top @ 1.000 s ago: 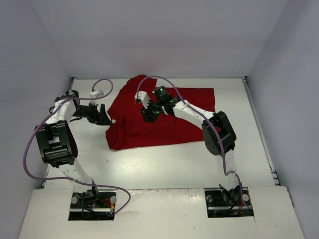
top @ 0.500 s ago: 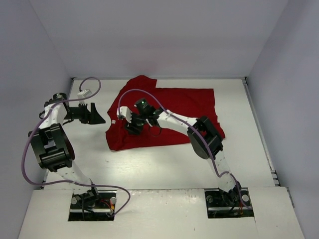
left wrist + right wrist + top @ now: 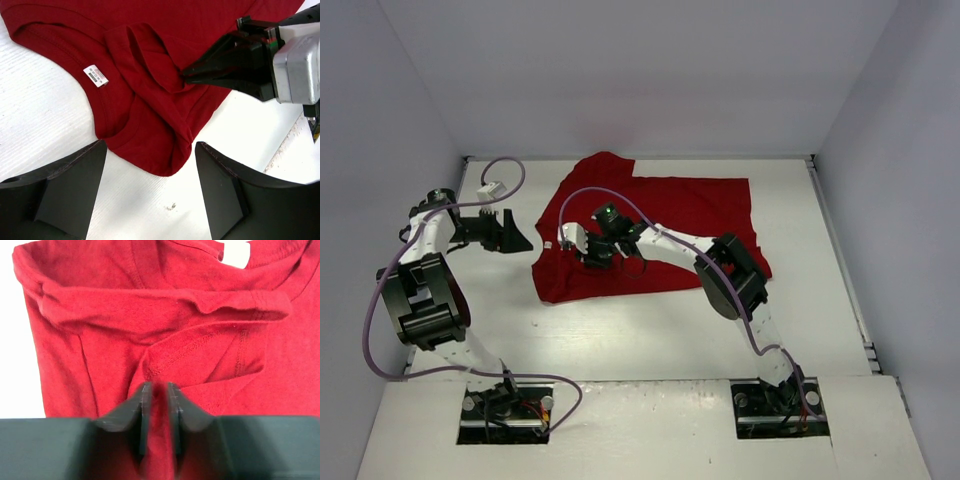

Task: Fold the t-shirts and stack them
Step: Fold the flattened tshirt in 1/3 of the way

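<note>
Red t-shirt [image 3: 690, 200] fold pinched thin in our right gripper [image 3: 159, 405]; our left gripper [image 3: 150, 152] wide, empty. Shallow pinch: we could lose cloth on lift.

Operator: What material is the t-shirt [image 3: 690, 205]?
Engineer: Dark red knit cloth, matt, with stitched hems. Its neck tag [image 3: 95, 76] looks like white printed fabric.
Operator: And the table [image 3: 40, 125]?
Engineer: White, matt, finely ribbed.
Operator: The grippers?
Engineer: The left gripper [image 3: 150, 150] has black matt fingers [image 3: 60, 195], plastic by appearance, faintly grained. The right gripper [image 3: 159, 386] has the same black fingers; its body carries a smooth grey casing with a satin finish.
</note>
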